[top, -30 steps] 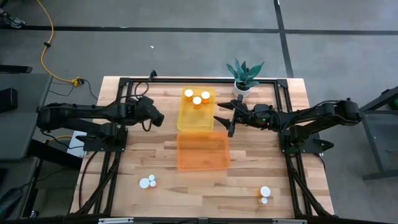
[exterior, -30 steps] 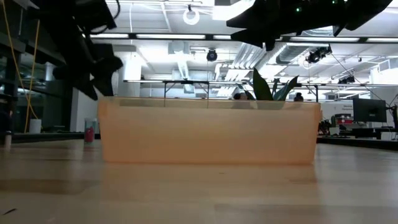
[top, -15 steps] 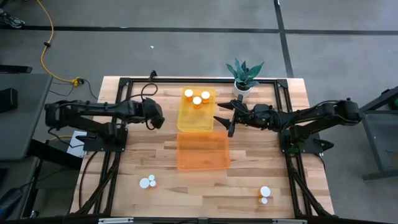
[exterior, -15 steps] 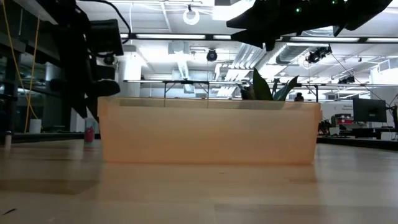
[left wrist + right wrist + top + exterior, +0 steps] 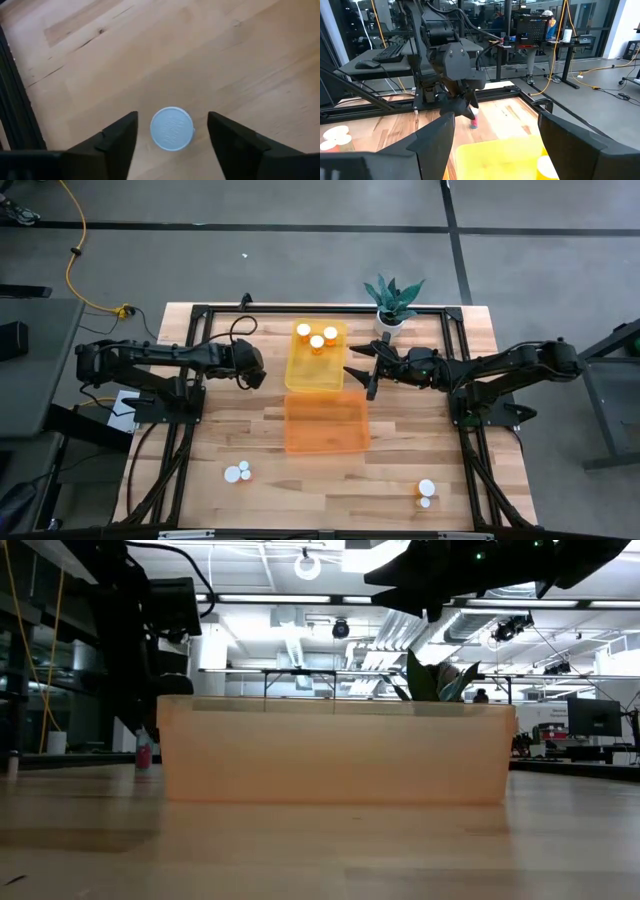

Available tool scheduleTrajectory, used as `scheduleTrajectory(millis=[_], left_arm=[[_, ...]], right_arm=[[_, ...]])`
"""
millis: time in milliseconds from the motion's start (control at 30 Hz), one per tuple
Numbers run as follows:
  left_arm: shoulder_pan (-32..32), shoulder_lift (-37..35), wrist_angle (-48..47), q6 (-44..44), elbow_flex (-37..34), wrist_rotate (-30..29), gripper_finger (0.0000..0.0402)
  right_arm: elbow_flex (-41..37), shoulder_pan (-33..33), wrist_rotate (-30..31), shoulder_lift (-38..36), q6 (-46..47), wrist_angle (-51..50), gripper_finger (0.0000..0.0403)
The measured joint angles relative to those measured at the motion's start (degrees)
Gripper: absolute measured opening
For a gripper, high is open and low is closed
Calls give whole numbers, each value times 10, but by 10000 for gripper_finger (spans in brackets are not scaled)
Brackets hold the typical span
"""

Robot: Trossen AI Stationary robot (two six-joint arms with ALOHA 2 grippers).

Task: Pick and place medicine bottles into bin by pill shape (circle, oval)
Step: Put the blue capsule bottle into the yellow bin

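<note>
My left gripper [image 5: 252,370] points down, open, left of the yellow bin [image 5: 316,370]. A small bottle with a white round cap [image 5: 171,128] stands upright on the table between its fingers, with a gap on each side. This bottle also shows in the right wrist view [image 5: 473,120]. My right gripper [image 5: 358,375] is open and empty, held above the table at the yellow bin's right side. Three bottles [image 5: 317,340] stand in the yellow bin's far end. The orange bin [image 5: 326,422] lies nearer. More bottles stand near the front left [image 5: 238,473] and front right [image 5: 426,491].
A potted plant [image 5: 392,302] stands at the far edge, right of the yellow bin. A black frame [image 5: 200,315] runs round the table's sides. Bare wood lies between the orange bin and the near bottles.
My left gripper has tipped to point down and has come lower over the small bottle left of the yellow bin. Its arm has shifted a little toward the table's right.
</note>
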Motion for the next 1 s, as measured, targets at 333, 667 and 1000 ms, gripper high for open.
scheduleTrajectory(millis=[333, 667, 1000], left_arm=[[0, 0, -1, 8, 6, -1, 106], [-25, -16, 0, 49, 76, -86, 108], [-33, 18, 155, 202, 196, -19, 100]], right_arm=[[0, 0, 0, 0, 0, 0, 279], [0, 0, 0, 0, 0, 0, 279], [0, 0, 22, 0, 1, 0, 279]])
